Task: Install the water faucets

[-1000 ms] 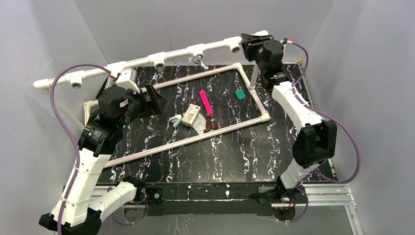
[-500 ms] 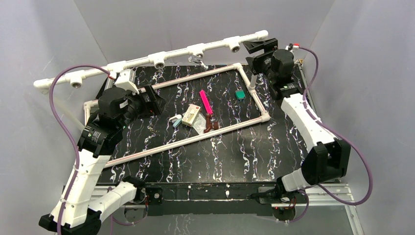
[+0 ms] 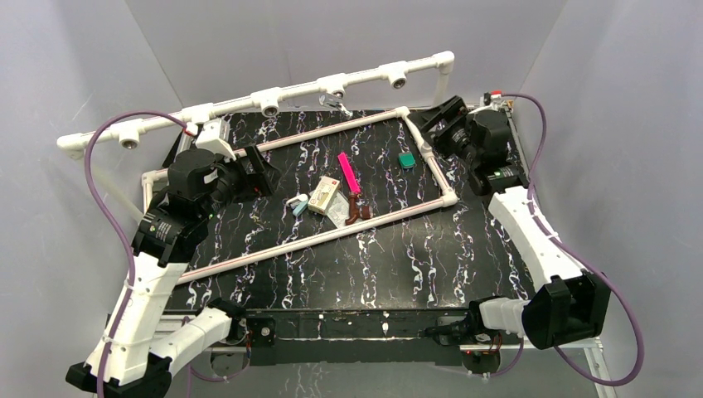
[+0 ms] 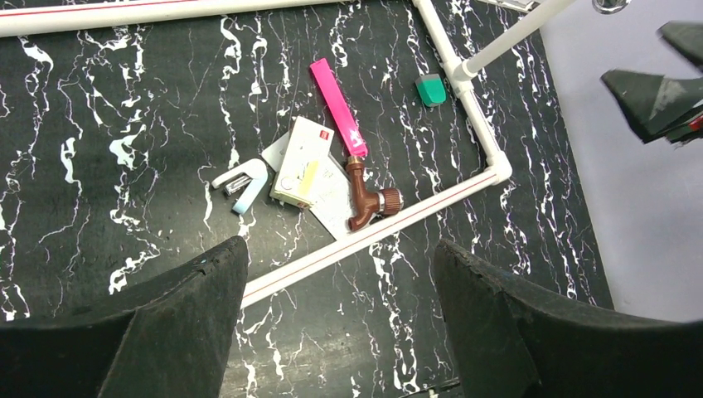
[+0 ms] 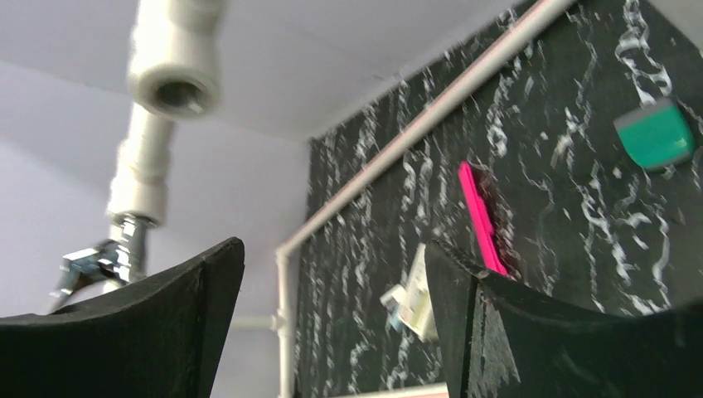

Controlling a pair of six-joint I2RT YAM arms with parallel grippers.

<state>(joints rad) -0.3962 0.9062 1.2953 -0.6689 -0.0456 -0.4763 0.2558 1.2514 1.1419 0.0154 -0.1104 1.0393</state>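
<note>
Faucet first: small dark reddish-brown tap with bent spout (image 4: pixel 365 195), lying on its side inside the white pipe frame (image 4: pixel 414 214), just beside the frame's near rail and seemingly touching the near end of the pink flat strip (image 4: pixel 337 104). Probably rigid and light, a little slick on the rounded body, unlikely to bend or break. Best taken across the straight body, leaving the threaded end free for a socket; which end that is, hard to tell. Small white cardboard box (image 4: pixel 298 172) just to its left, so better approached from above or from the right.

Shiny silver metal tap (image 3: pixel 334 102) hanging under the raised white pipe with tee sockets (image 3: pixel 365 76) at the far side, apparently already seated.

Left gripper (image 4: pixel 338 274) spread wide, holding nothing, hovering left of the clutter. Right gripper (image 5: pixel 332 274) likewise wide apart and empty, at the far right by the frame's corner.

Open room over the black marbled table (image 3: pixel 398 265) near of the frame. Tight spots at the near rail, the upright post at far right, and under the raised pipe.
</note>
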